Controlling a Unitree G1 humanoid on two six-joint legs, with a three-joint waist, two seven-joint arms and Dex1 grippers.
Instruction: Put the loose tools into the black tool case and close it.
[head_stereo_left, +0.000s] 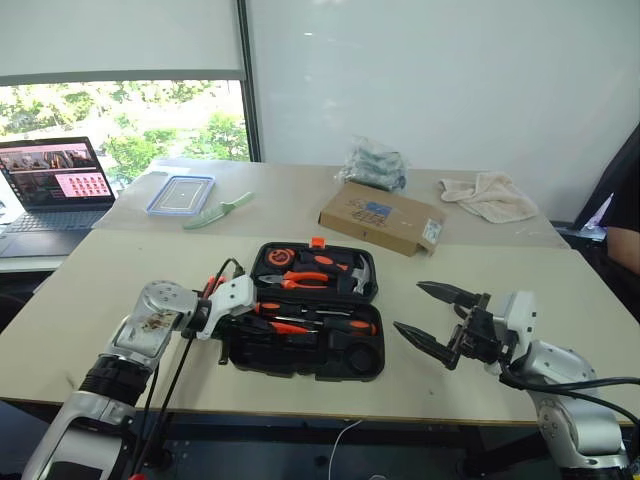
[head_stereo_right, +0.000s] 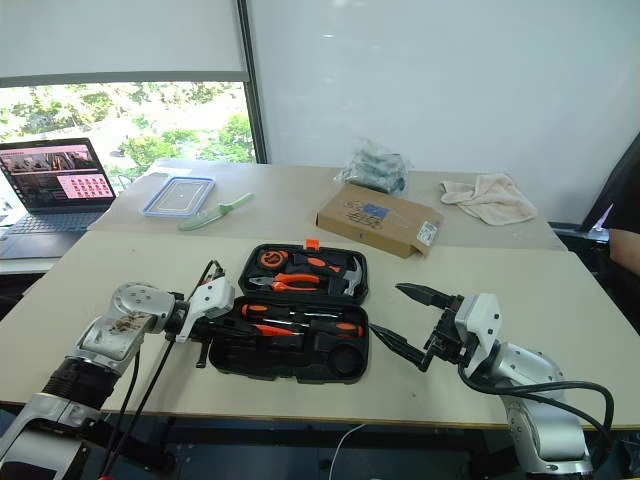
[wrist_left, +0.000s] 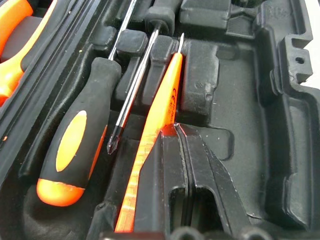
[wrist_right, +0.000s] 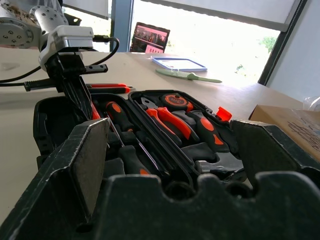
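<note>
**A:** Black tool case (head_stereo_left: 318, 355) lies open near the front edge of the table (head_stereo_left: 90, 290), between the two arms. Lid half is the far one; its orange latch (head_stereo_left: 317, 241) sits at the back rim.

**B:** From the head we get the layout. Left gripper (wrist_left: 189, 142) reaches in over the case's left end, hard to read from up there. What does its wrist camera give us?

**A:** Both black fingers pressed flat together, no gap. A slim orange driver (wrist_left: 155, 130) lies right against them in the near tray; we cannot tell whether it is pinched or merely beside them.

**B:** Right gripper (head_stereo_left: 432, 315)?

**A:** Jaws spread wide, nothing between them, hovering off the case's right edge. Its own camera looks across the trays and catches the left gripper dipping in.

**B:** Counts?

**A:** In the left wrist view, we count one orange-and-black screwdriver handle (wrist_left: 75, 145), one Phillips shaft (wrist_left: 131, 95) and one slim driver. Behind the case: one cardboard box (head_stereo_left: 382, 217), one clear container (head_stereo_left: 180, 194), one pale green knife (head_stereo_left: 218, 211), one cloth (head_stereo_left: 490, 194), one laptop (head_stereo_left: 52, 190).
</note>
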